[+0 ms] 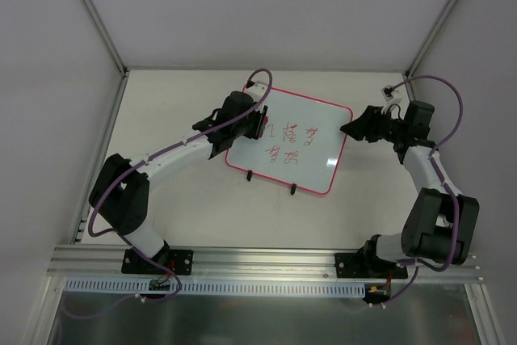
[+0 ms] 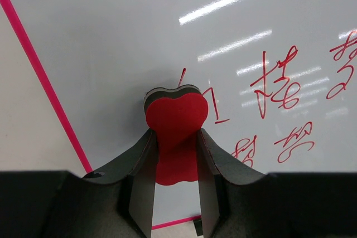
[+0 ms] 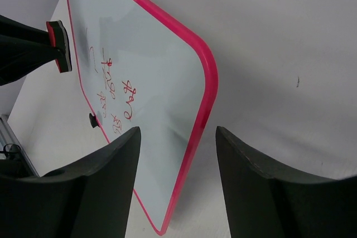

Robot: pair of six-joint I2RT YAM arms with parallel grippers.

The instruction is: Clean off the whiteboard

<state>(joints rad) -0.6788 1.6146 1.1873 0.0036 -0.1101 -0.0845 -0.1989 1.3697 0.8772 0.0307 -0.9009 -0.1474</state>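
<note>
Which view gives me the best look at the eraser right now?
Left wrist: the eraser sits dead centre, clamped in the left pincer, its red face over the whiteboard beside the writing. Right wrist shows it only small and edge-on at the far left. In the top view it is just a small red patch at the pincer's tip.

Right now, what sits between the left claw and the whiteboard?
A red eraser, pinched in the left gripper, sticks out toward the whiteboard beside its red writing. The left wrist view shows it; contact is unclear.
</note>
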